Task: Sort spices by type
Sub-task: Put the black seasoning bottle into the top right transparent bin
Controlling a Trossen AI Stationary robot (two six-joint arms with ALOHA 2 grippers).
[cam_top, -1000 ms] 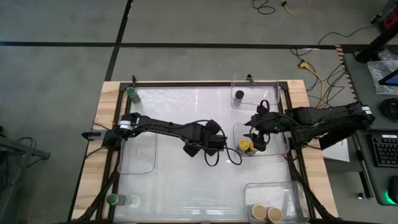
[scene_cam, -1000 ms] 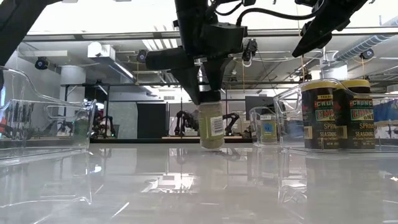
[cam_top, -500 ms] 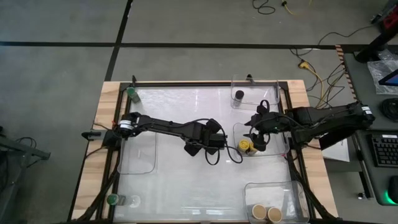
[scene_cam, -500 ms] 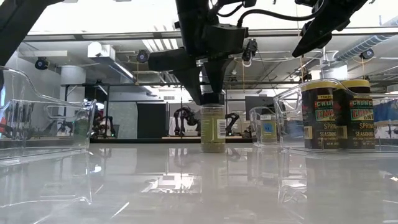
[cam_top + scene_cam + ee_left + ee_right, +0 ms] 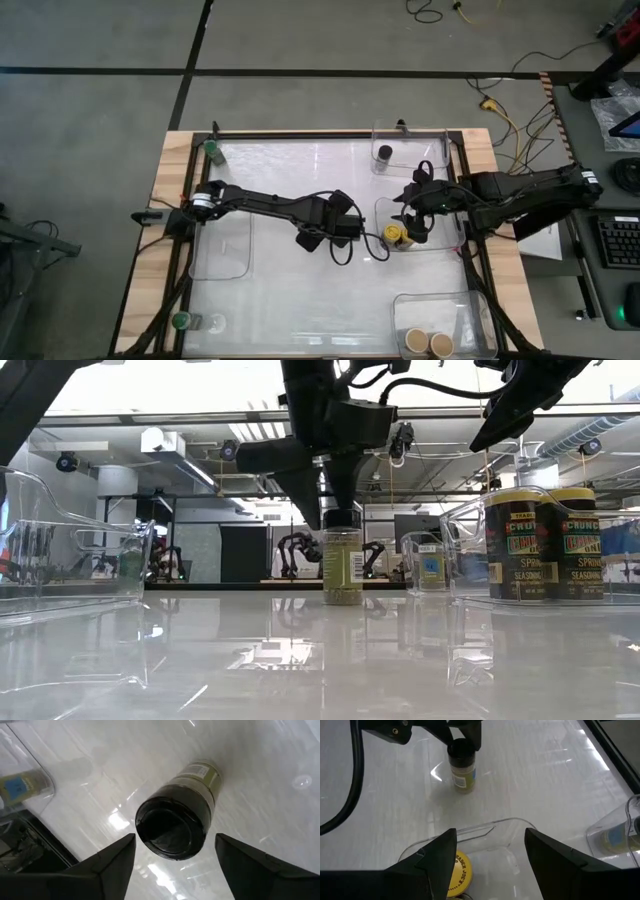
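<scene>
A spice jar with a black lid (image 5: 343, 565) stands upright on its base in the middle of the table. My left gripper (image 5: 175, 836) slants down over it, open. Its fingers stand on either side of the lid (image 5: 171, 830) with a small gap on each side. In the high view the gripper (image 5: 318, 238) hides the jar. My right gripper (image 5: 490, 865) hangs open and holds nothing, above a clear bin (image 5: 385, 205) that has two yellow-lidded jars (image 5: 394, 235) in it.
A far bin holds a black-lidded jar (image 5: 384, 153). A near-right bin holds two tan-lidded jars (image 5: 428, 343). Green-lidded jars stand at the far-left corner (image 5: 211, 150) and the near-left corner (image 5: 182, 321). A clear bin (image 5: 225, 250) lies at the left.
The black-lidded jar hung tilted and just clear of the table in my left gripper. It has come down and now stands upright on its base. The left fingers have parted a little from the lid, and the gripper has stayed over it.
</scene>
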